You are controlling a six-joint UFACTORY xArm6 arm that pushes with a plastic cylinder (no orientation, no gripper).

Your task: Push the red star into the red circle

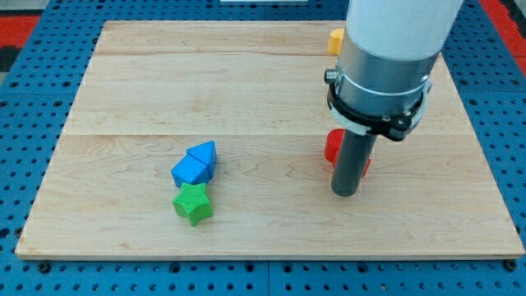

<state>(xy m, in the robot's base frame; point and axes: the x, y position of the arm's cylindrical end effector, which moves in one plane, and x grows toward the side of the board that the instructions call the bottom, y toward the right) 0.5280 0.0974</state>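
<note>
My tip point(345, 194) rests on the wooden board point(123, 90) at the view's right. Two red pieces show just behind the rod. One red block point(332, 146), rounded on its left side, sticks out to the rod's left. A small part of another red block point(366, 167) shows at the rod's right. The rod and arm hide most of both, so I cannot tell which is the star and which the circle, or whether they touch. The tip stands just below them in the view, close to or touching them.
A blue triangle point(205, 153), a blue cube-like block point(190, 172) and a green star point(193, 203) cluster at the lower middle-left. A yellow block point(335, 39) sits at the top, partly behind the arm. The board's right edge is near the arm.
</note>
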